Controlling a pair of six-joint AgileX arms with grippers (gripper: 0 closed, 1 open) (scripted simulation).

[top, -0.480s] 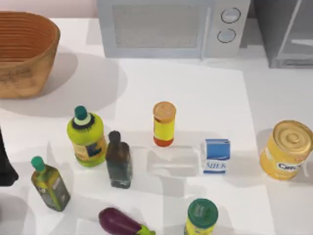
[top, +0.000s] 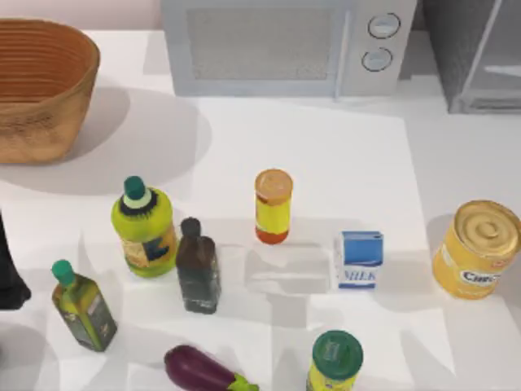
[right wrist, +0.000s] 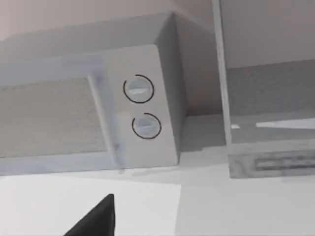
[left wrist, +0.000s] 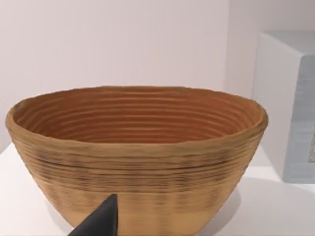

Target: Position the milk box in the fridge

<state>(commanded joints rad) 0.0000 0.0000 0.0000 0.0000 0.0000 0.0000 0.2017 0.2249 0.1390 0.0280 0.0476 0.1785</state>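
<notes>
The milk box [top: 359, 258], a small carton with a blue top and white front, stands upright on the table right of centre. The fridge [top: 476, 57], dark grey with a pale frame, sits at the back right corner, well behind the carton; the right wrist view shows the fridge [right wrist: 275, 98] beside the microwave. A dark part of my left arm [top: 8, 277] rests at the table's left edge, far from the carton. A dark tip of my left gripper [left wrist: 98, 223] points at the basket. A dark tip of my right gripper [right wrist: 96, 221] faces the microwave.
A light grey microwave [top: 285, 45] stands at the back centre and a wicker basket [top: 41, 90] at the back left. Around the carton are a yellow tin can [top: 476, 248], an orange-lidded jar [top: 273, 205], a green-lidded jar [top: 336, 358], three bottles [top: 145, 226] and an eggplant [top: 199, 371].
</notes>
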